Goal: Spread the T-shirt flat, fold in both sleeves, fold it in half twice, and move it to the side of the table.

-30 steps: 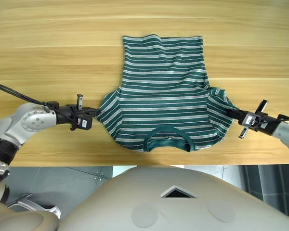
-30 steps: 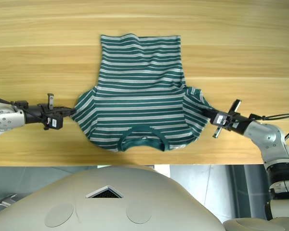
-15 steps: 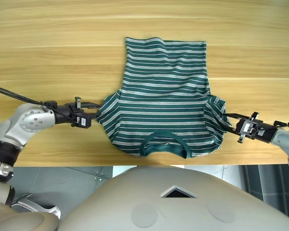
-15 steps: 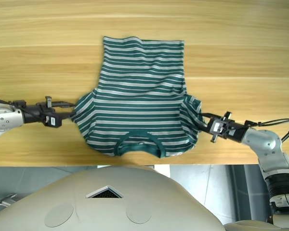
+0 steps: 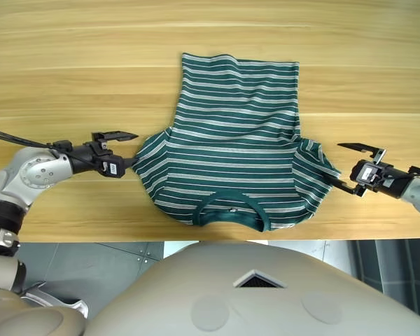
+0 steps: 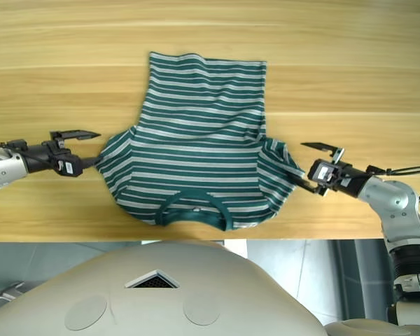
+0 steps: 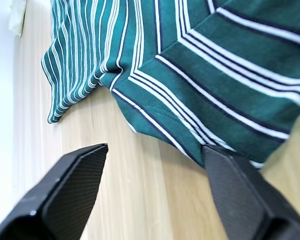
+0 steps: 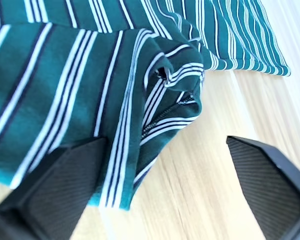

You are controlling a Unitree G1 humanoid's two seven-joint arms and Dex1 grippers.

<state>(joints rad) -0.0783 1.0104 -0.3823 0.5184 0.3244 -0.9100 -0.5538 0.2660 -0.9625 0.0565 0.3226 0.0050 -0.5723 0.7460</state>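
Note:
The green T-shirt (image 5: 238, 140) with white stripes lies on the wooden table (image 5: 70, 56), collar toward me at the near edge, hem at the far side. Its body is mostly smooth, and only the right sleeve is rumpled. My left gripper (image 5: 126, 149) stands open at the left sleeve (image 7: 200, 100), with the sleeve's hem reaching between its fingers (image 7: 65, 195). My right gripper (image 5: 346, 166) is open at the right sleeve (image 8: 155, 85), whose bunched, folded-over edge sits between its fingers (image 8: 270, 185).
The table's near edge (image 5: 91, 238) runs just below the collar, with grey floor beyond it. Bare wood stretches to the left, right and far side of the shirt.
Both grippers were shut on the sleeves half a second ago and have opened, letting the sleeves go. The shirt has shifted slightly to the left.

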